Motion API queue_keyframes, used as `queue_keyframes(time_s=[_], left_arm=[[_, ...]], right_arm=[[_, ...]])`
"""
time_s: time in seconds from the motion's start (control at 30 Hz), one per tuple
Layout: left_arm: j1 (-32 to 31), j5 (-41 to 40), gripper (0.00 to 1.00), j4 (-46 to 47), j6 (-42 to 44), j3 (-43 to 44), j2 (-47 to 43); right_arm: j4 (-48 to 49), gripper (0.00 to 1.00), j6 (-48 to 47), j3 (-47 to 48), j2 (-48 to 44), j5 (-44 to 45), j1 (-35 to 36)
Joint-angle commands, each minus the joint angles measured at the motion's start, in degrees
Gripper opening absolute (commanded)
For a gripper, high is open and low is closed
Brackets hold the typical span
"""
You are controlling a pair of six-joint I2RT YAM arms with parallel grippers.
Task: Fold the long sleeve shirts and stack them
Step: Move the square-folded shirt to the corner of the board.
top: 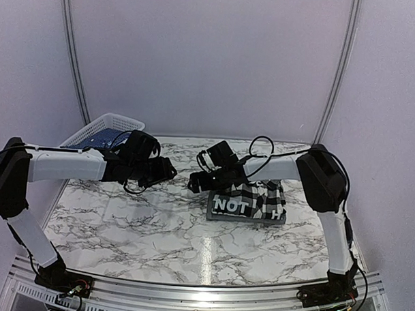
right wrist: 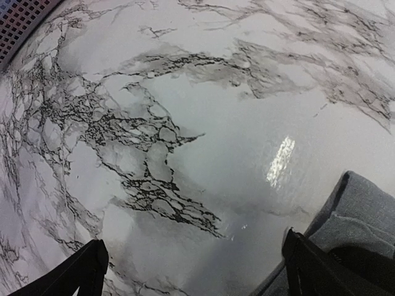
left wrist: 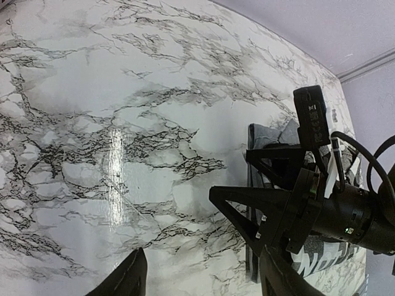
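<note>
Already folded into a compact rectangle, the long sleeve shirts point(top: 250, 200) lie on the marble table point(top: 123, 221), right of its middle. The check cloth faces up, the black band with white letters runs along the near side, and a grey layer shows at the bundle's rim. How many shirts it holds cannot be told. Just beside its left end hovers the right gripper point(right wrist: 194, 271), jaws spread wide with only bare marble between them and the grey cloth edge close to one finger. The left gripper point(left wrist: 203, 277) hangs further left, facing the right one across a small gap, its jaws likewise apart and holding nothing. A perforated basket point(top: 103, 130) sits at the table's far left corner.
</note>
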Motion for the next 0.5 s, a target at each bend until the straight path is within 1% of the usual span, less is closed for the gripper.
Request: queue_keyframes(time_s=[0.0,0.47], left_arm=[[0.34,0.20,0.64,-1.11,0.64,0.19,-0.25],[0.35,1.41,0.63,-0.34,0.01,0.37,0.58]], right_arm=[[-1.41,0.99,2.37,-6.15,-3.89,0.56,-0.64],[6.30,0.98,11.52,-30.28,-21.68,5.19,-4.32]])
